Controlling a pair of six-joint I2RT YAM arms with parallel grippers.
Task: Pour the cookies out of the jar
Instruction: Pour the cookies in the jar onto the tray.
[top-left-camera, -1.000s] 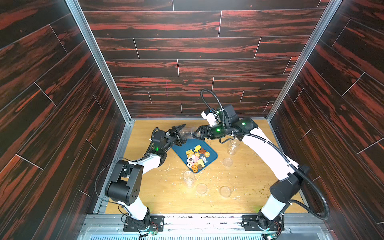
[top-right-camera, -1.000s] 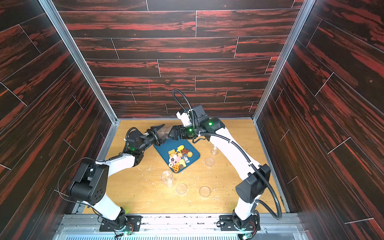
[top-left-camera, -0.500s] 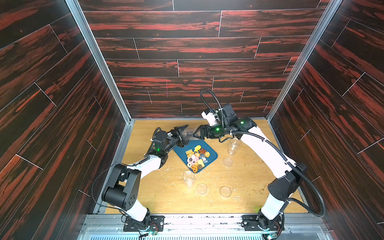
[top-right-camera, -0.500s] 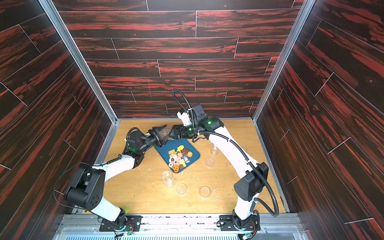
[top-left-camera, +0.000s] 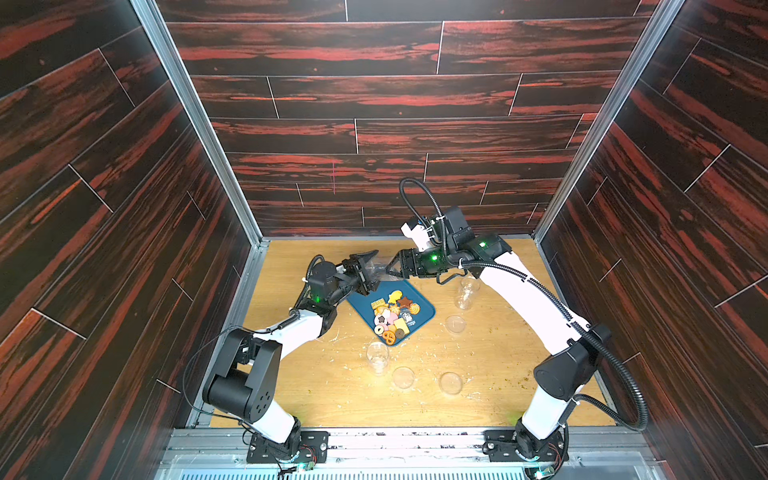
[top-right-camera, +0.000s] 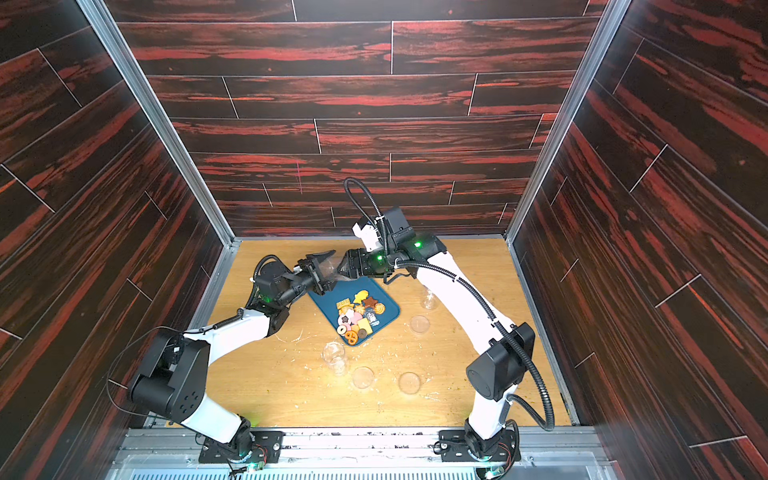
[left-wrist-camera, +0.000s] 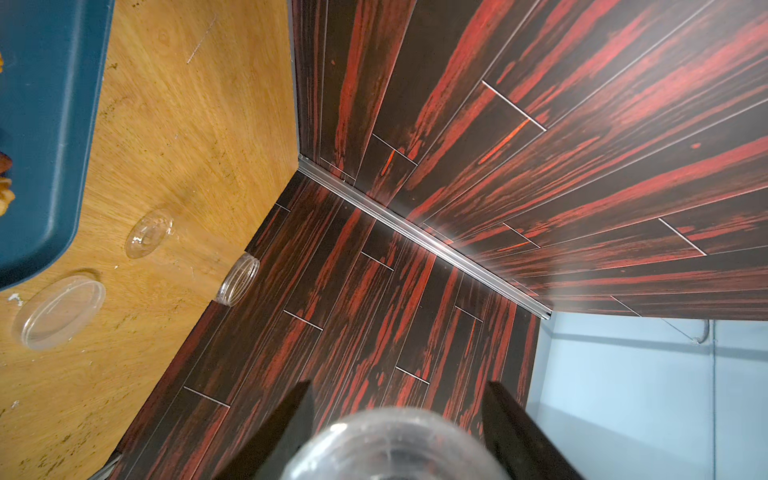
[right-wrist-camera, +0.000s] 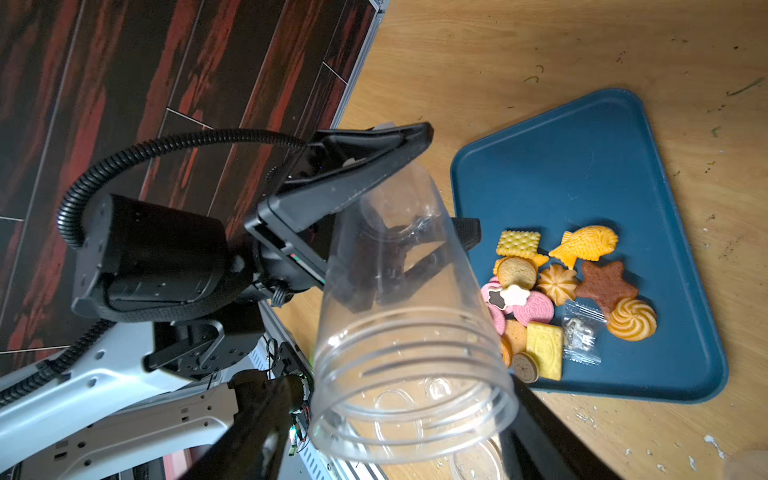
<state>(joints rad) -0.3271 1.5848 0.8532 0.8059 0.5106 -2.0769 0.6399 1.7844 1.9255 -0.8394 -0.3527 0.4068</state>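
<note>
Clamping the closed base of a clear plastic jar, the left gripper has its jaws drawn in tight on it. In the left wrist view the rounded base sits between the two dark fingers at the bottom of the frame. The jar lies on its side in mid-air, just below centre in both top views, over the far corner of a blue tray, and it looks empty.

The right gripper meets the jar from the opposite end. Its jaws stand wide apart, one on each side of the threaded mouth at the bottom of the right wrist frame. Whether the pads actually press on the rim cannot be told.

The cookies lie in a loose heap on the tray, at the right of the right wrist frame and at the centre of both top views. Among them are a yellow fish, a brown star, orange swirls, pink rounds and square crackers. A small clear packet rests among them.

On the wooden table, two more clear jars stand near the tray. Three clear lids lie flat in the lower middle of a top view.
</note>
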